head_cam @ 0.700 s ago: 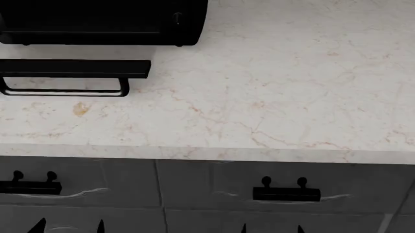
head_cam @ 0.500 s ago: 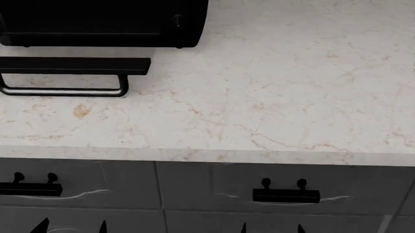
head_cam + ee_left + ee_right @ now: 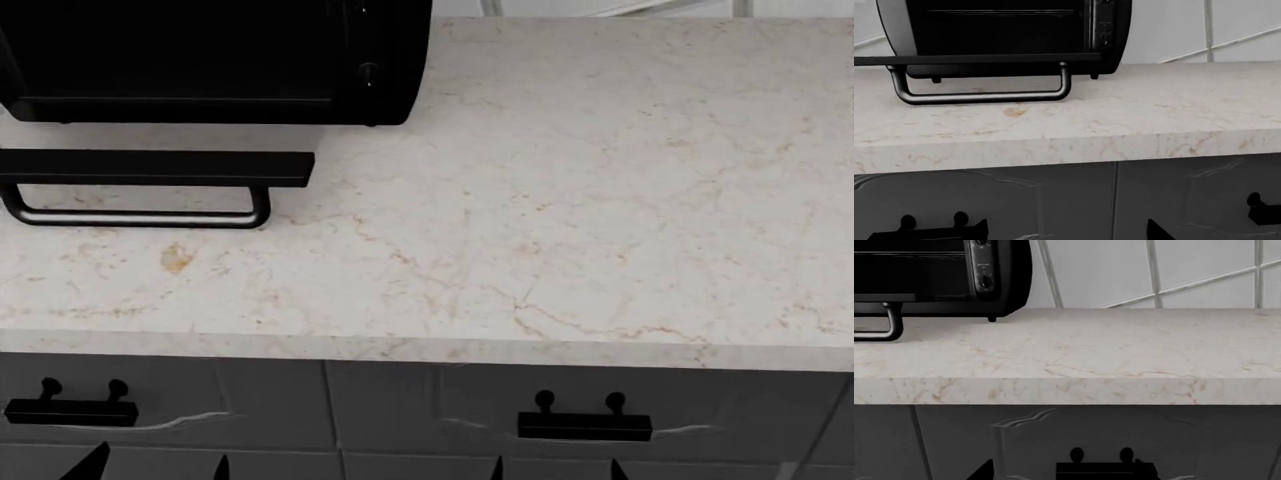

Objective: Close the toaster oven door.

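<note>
The toaster oven [image 3: 214,60] is a glossy black box at the back left of the marble counter, with knobs on its right front panel [image 3: 984,265]. The toaster oven door [image 3: 158,168] hangs open, lying flat over the counter, with its U-shaped bar handle [image 3: 134,216] towards me. In the left wrist view the oven [image 3: 1007,35], the door edge-on [image 3: 981,59] and the handle [image 3: 981,96] show. My left gripper [image 3: 158,466] and right gripper [image 3: 557,469] are open and empty, low in front of the grey cabinets, well below the counter. Only their fingertips show.
The marble counter [image 3: 574,200] stretches right of the oven, with a white tiled wall [image 3: 1154,270] behind. Grey drawers below carry short black handles [image 3: 71,411] [image 3: 585,426]. The counter's front edge [image 3: 427,350] overhangs the drawers.
The head view has shifted: the counter and oven sit lower in the frame and more of the oven shows. The door stays open and the grippers stay low.
</note>
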`<state>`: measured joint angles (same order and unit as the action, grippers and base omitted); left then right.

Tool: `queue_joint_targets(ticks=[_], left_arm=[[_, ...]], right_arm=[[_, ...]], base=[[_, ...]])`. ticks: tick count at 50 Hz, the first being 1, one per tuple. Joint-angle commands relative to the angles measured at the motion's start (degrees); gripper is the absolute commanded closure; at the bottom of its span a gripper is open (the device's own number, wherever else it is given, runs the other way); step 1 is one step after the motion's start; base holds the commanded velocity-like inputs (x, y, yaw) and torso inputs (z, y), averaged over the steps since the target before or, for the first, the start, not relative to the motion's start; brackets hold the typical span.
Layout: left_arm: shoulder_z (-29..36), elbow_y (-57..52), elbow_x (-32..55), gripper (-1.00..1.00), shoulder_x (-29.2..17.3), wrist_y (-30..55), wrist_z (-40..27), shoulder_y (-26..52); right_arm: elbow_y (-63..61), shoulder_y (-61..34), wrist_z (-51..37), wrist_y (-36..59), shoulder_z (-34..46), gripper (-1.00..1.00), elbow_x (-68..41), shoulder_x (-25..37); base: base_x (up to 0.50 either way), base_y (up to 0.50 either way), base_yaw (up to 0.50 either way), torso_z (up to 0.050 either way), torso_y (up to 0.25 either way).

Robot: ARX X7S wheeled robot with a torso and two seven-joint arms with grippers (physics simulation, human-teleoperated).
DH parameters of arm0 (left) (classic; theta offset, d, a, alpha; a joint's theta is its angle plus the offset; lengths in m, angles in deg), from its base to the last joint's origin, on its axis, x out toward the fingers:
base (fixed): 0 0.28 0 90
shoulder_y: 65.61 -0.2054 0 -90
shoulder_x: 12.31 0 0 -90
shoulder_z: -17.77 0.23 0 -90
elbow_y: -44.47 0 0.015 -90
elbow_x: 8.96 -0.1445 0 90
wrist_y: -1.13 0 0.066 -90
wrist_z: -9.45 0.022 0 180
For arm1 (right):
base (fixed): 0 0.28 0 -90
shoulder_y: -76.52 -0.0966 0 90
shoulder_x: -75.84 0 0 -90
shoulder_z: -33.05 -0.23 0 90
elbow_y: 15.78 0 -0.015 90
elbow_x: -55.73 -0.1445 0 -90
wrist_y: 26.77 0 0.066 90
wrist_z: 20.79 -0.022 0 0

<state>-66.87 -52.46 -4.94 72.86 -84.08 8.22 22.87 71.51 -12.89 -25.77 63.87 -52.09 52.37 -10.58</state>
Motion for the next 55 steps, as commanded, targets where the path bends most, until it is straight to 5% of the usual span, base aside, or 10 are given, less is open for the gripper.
queue_joint_targets(ticks=[1, 5, 9, 15, 22, 24, 28, 32, 55], left_arm=[[1.3, -1.4, 0.5, -1.00, -1.5, 0.5, -0.3, -0.2], [1.7, -2.6, 1.1, -1.00, -1.6, -1.1, -0.1, -0.6], [-0.7, -14.9, 4.0, -1.00, -3.3, 19.2, -1.7, 3.8], [-7.7, -25.9, 12.3, -1.00, -6.3, 33.9, -0.7, 11.4], [-12.8, -26.5, 16.7, -1.00, -9.7, 42.7, -1.0, 21.2], [-13.3, -26.4, 17.4, -1.00, -10.9, 45.5, -1.1, 24.2], [-14.3, -25.3, 19.1, -1.00, -12.1, 50.6, -1.4, 29.2], [-11.4, -24.5, 18.7, -1.00, -14.4, 53.4, -0.9, 32.7], [-10.6, -26.2, 19.3, -1.00, -16.2, 50.7, 1.0, 31.9]], right_arm=[[-0.7, 0.2, -1.1, 0.0, 1.2, -1.00, -1.1, 0.9], [-3.3, 0.8, -1.9, 0.6, 1.0, -1.00, -1.4, 1.3], [-20.9, -0.2, -3.3, 11.4, -1.3, -1.00, -1.7, 4.6], [-39.8, -5.0, -4.6, 26.1, -8.5, -1.00, -5.4, 9.8], [-55.8, -20.4, -5.1, 50.4, -18.6, -1.00, -13.3, 17.2], [-57.3, -26.3, -11.9, 55.5, -21.8, -1.00, -24.2, 24.5], [-57.2, -34.1, -35.3, 54.0, -26.2, -1.00, -55.9, 44.3], [-57.1, -41.8, -44.9, 53.7, -26.0, -1.00, -69.6, 52.9], [-57.0, -42.5, -48.0, 47.9, -16.3, -1.00, -68.0, 57.1]], base=[[0.00, 0.00, 0.00, 0.050, 0.000], [0.00, 0.00, 0.00, 0.050, 0.000], [0.00, 0.00, 0.00, 0.000, 0.000], [0.00, 0.00, 0.00, 0.000, 0.000], [0.00, 0.00, 0.00, 0.000, 0.000], [0.00, 0.00, 0.00, 0.000, 0.000], [0.00, 0.00, 0.00, 0.000, 0.000], [0.00, 0.00, 0.00, 0.000, 0.000], [0.00, 0.44, 0.00, 0.000, 0.000]])
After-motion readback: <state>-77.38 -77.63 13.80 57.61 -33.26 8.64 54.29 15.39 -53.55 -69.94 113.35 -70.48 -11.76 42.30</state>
